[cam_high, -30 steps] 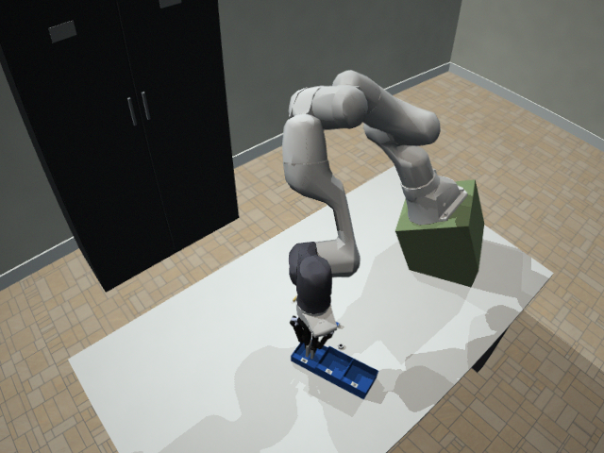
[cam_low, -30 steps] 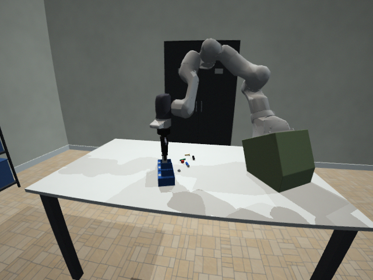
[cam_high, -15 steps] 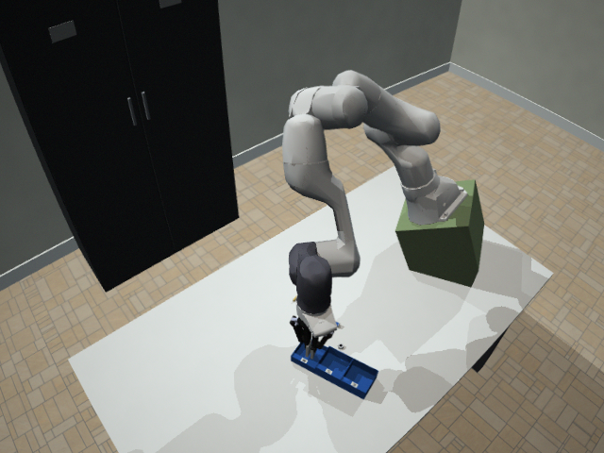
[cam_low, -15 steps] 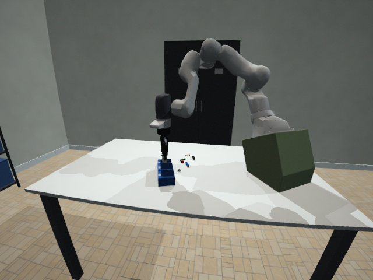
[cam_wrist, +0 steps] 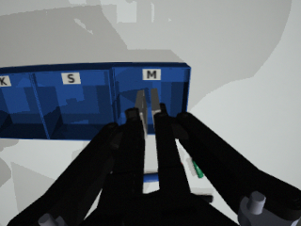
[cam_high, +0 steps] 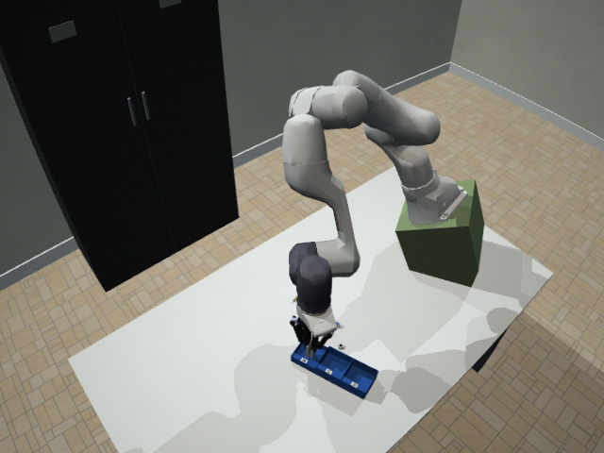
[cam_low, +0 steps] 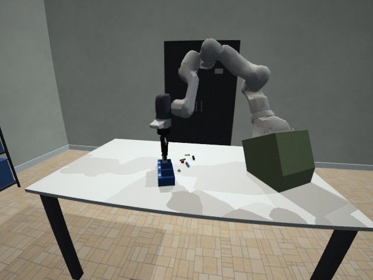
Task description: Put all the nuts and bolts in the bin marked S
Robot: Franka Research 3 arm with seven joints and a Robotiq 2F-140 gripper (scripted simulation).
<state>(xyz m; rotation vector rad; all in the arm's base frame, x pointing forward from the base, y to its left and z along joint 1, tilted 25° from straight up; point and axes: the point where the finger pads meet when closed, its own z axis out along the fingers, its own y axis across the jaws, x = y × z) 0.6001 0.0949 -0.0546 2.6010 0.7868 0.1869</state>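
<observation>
Black and close to the wrist camera, our gripper (cam_high: pixel 310 353) (cam_low: pixel 164 159) (cam_wrist: pixel 149 99) has its jaws nearly shut with a slim gap and nothing between them, at the M bin (cam_high: pixel 295 358) (cam_wrist: pixel 174 94), right beside the bin marked S (cam_high: pixel 336 361) (cam_wrist: pixel 77 108). Near that S bin, on the table (cam_high: pixel 194 336) (cam_low: pixel 132 177), we see a small silvery piece with a dark middle, apparently a nut (cam_high: pixel 341 345) (cam_low: pixel 179 170). Farther from the S bin, the exterior view shows us a red piece (cam_low: pixel 182 161) that the top view does not, while only the wrist view makes the bin letters readable.

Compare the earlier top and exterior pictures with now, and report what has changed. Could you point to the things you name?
Nothing visibly changed. The gripper (cam_high: pixel 310 355) (cam_low: pixel 164 160) (cam_wrist: pixel 149 99) stays over the end compartment marked M, its fingers nearly together, with nothing seen taken hold of or let go. The blue three-compartment bin (cam_high: pixel 322 374) (cam_low: pixel 166 181) (cam_wrist: pixel 113 105) and the small blue piece (cam_high: pixel 337 324) (cam_low: pixel 187 164) (cam_wrist: pixel 151 178) beside it stayed put.
</observation>
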